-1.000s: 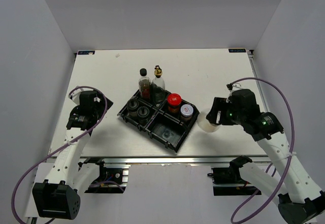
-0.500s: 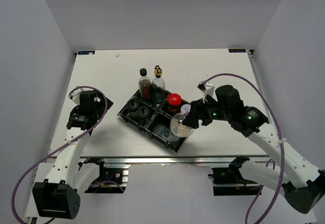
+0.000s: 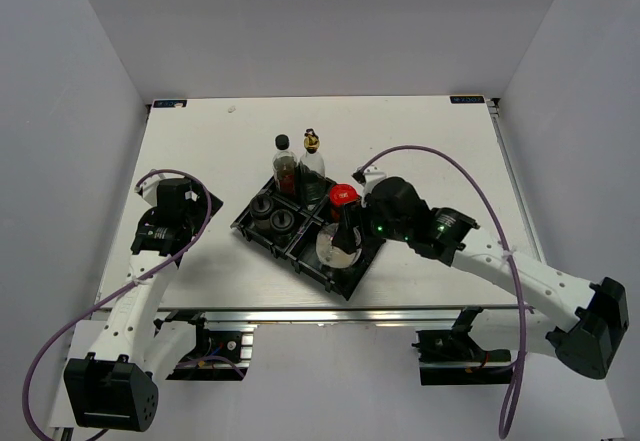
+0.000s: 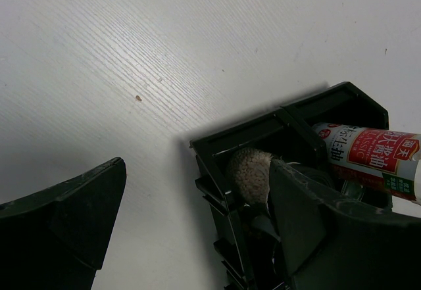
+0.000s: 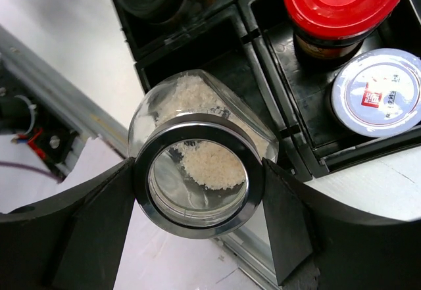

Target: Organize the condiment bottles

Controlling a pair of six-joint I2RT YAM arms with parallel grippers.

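- The right gripper point(image 5: 197, 188) is clamping the wide clear jar point(image 5: 197, 132), with one finger pressing on each side of its metal-ringed end. White grains are lying inside the glass.
- That jar is hanging over the near compartment of the black tray point(image 3: 298, 263), the one closest to the table point(image 3: 420, 151) edge. I cannot tell whether it is touching the tray floor.
- The red-lidded dark jar point(image 5: 345, 4) and the silver-lidded jar point(image 5: 375, 93) are standing side by side in the right compartment, just beyond the held jar.
- The clear gold-spouted bottle point(image 3: 312, 156) and a black-capped bottle point(image 3: 284, 166) are standing upright together in the far compartment.
- Two black-capped containers point(image 3: 281, 223) are sitting in the left compartment.
- The left gripper point(image 4: 196, 168) is hovering near the tray's left corner, its jaws gaping wide and gripping nothing.
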